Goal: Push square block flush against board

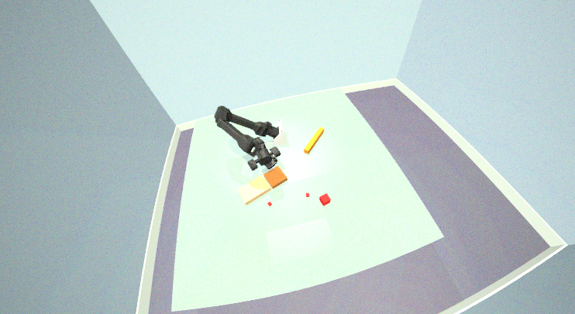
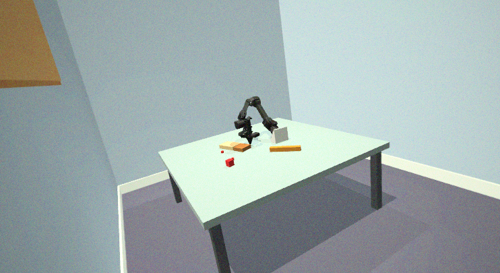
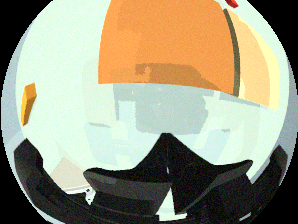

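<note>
The orange-brown square block (image 1: 275,177) (image 2: 241,147) (image 3: 165,45) lies flat at one end of the pale cream board (image 1: 251,191) (image 2: 226,145) (image 3: 257,62). They look side against end. A thin dark line runs between them in the wrist view; I cannot tell whether it is a gap or a shaded side. Their long edges look nearly in line. My gripper (image 1: 272,164) (image 2: 249,143) (image 3: 166,134) is shut and empty, fingers pointing down, on the arm-base side of the block. In the wrist view its tips stand apart from the block's near edge.
A yellow-orange bar (image 1: 314,140) (image 2: 285,148) (image 3: 29,104) lies apart, beyond the block's side. A red cube (image 1: 325,199) (image 2: 229,162) and two tiny red cubes (image 1: 307,194) (image 1: 269,203) lie on the far side from the arm. A pale wedge (image 2: 280,135) stands by the arm base.
</note>
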